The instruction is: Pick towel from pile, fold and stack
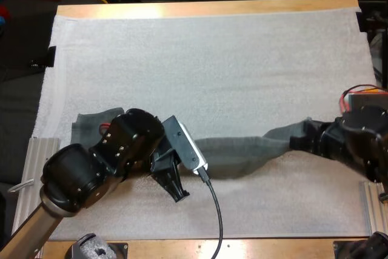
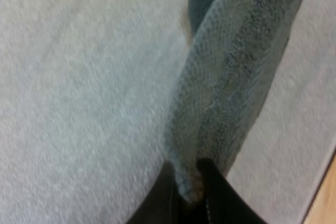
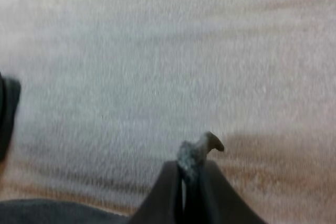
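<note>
1. Towel (image 1: 242, 153): dark grey-green, drawn out into a long, narrow, rope-like band high over the near half of the mat (image 1: 212, 59). It spans from beside the left arm's wrist to the right arm at the mat's right side. The middle hangs clear of the mat.
2. Handling, judged: light, soft and limp, with no stiffness of its own. The looped weave looks grippy rather than slippery, and it is not fragile. It bunches rather than lying flat, so it will need spreading before any fold.
3. Where to hold, judged: corners or hem ends. A pinch in the middle would only gather more cloth.
4. Left gripper (image 2: 189, 184): jaws clamped on one end of the towel, with cloth pinched between the two black fingers and the band running away from them over the mat.
5. Right gripper (image 3: 191, 179): jaws pressed together on a small tuft of the other end, which pokes up past the fingertips. The bite looks thin, so there is a risk of slipping if tension rises.
6. Second towel (image 1: 91, 124): same colour, lying on the mat at the left, partly behind the left arm. I cannot tell whether it is folded or crumpled.
7. Table (image 1: 206, 9): a wooden edge shows beyond the mat's far side.
</note>
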You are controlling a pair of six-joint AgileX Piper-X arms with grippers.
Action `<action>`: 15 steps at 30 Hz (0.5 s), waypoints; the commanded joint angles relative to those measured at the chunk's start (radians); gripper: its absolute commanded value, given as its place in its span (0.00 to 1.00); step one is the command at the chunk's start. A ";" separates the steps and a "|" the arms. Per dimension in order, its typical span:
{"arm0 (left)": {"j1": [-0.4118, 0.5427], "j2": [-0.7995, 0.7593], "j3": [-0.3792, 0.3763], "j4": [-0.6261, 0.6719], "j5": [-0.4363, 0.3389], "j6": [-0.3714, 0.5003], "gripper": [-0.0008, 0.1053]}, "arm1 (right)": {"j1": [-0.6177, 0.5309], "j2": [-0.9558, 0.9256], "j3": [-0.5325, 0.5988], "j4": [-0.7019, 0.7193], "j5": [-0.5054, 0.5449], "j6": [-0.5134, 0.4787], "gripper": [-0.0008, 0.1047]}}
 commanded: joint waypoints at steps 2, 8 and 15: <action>-0.021 -0.012 -0.009 0.024 -0.028 -0.010 0.01 | 0.050 -0.005 -0.029 0.043 0.077 0.016 0.01; -0.125 -0.019 -0.009 0.061 -0.097 -0.071 0.01 | 0.194 -0.005 -0.065 0.150 0.209 0.113 0.01; -0.229 -0.019 -0.009 0.122 -0.238 -0.127 0.01 | 0.316 -0.004 -0.068 0.269 0.319 0.250 0.01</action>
